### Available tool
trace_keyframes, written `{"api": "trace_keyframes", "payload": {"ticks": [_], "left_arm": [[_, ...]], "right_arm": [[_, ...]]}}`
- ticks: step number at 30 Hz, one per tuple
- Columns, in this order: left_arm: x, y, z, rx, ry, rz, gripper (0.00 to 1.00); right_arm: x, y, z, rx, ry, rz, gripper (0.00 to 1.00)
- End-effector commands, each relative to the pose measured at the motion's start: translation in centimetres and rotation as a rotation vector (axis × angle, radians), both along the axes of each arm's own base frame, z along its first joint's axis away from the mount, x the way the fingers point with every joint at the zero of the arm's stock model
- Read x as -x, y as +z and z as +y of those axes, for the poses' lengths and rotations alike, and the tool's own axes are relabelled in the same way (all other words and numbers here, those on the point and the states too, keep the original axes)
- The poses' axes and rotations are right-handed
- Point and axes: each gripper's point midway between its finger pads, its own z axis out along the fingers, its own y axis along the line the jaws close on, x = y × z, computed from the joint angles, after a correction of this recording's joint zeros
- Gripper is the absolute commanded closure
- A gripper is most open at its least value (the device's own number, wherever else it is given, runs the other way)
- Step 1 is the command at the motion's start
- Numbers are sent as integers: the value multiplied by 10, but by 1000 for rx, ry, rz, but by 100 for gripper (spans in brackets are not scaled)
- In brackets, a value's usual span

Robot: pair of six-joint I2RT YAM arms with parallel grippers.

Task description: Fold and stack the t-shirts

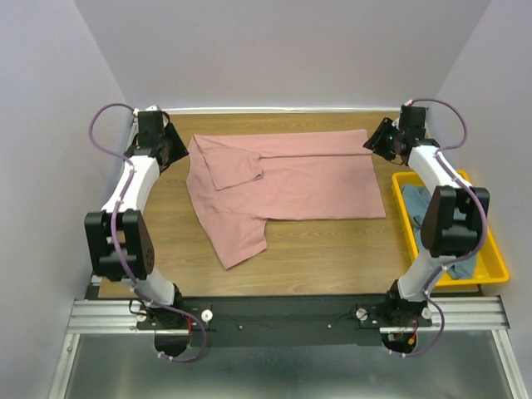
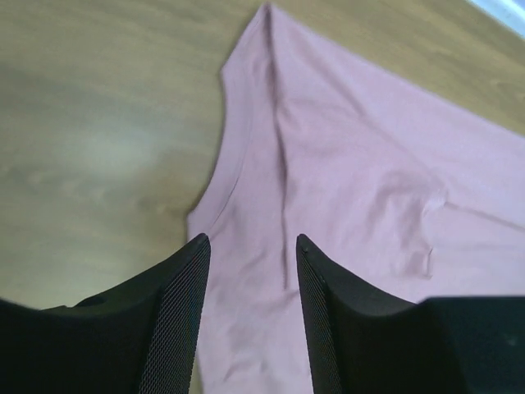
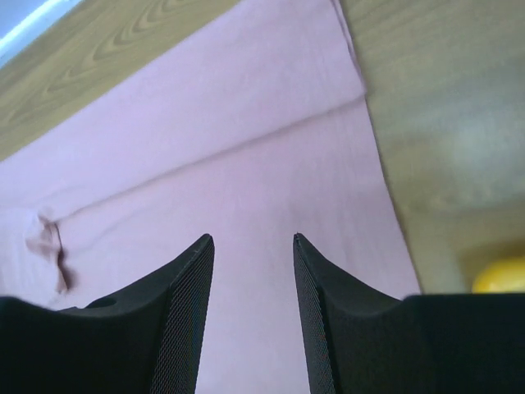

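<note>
Nearest the arm bases, a broad strip of bare bench [image 1: 332,253] lies in front of the pink t-shirt [image 1: 291,179]. Only one flap at the shirt's left end juts out into that strip. The shirt itself lies flat and spread sideways, with a sleeve folded over onto its left part.

To the shirt's right, across a narrow gap of wood, sits a yellow bin [image 1: 492,268] holding the crumpled blue-grey t-shirt [image 1: 413,199].

The left fingers [image 2: 176,304] hang over the shirt's far-left corner. They stand apart with nothing between them, and the curved cloth edge runs just beside them. The right fingers [image 3: 180,304] are also apart and empty. They hang over the far-right corner, just inside the shirt's straight right edge.

Behind the shirt, only a thin band of bench is left before the wall.
</note>
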Motion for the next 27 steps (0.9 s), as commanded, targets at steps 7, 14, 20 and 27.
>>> {"api": "trace_keyframes", "payload": {"ticks": [7,14,20,27], "left_arm": [[142,-91,3,-123,21,282,50],[150,-103,-25,-120,-40,303,55],[153,-115,-29,-123,-44,317,52],[138,-123,-37,-137,-61,331,51]], "right_arm": [[138,-55,8,152,18,208,50],[163,-66,9,154,28,238,50],[168,-62,7,164,31,220,50],[176,-66,9,158,40,229,50]]}}
